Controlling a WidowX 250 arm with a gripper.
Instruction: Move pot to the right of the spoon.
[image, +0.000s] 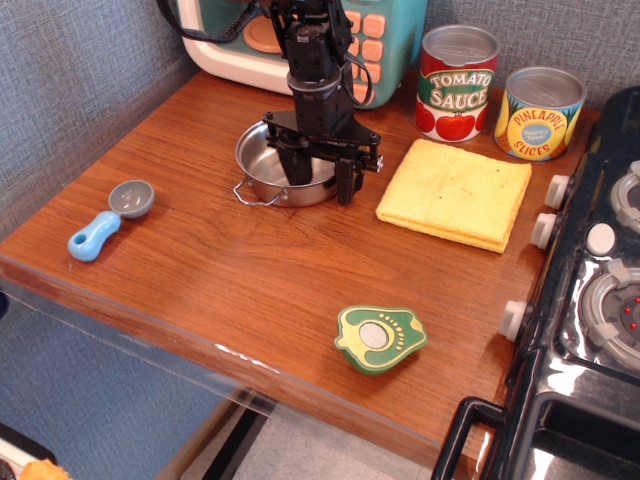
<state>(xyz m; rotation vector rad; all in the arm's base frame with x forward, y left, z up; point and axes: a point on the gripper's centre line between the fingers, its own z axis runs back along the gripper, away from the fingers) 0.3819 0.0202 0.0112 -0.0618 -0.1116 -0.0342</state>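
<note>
Even, fairly bright light falls from above me, so my claw (321, 178) casts only a faint, soft shadow on the worktop (250, 270). Glare streaks the worktop's front edge and the steel pot (268, 170) gleams. The picture is sharp throughout, only slightly grainy.
</note>
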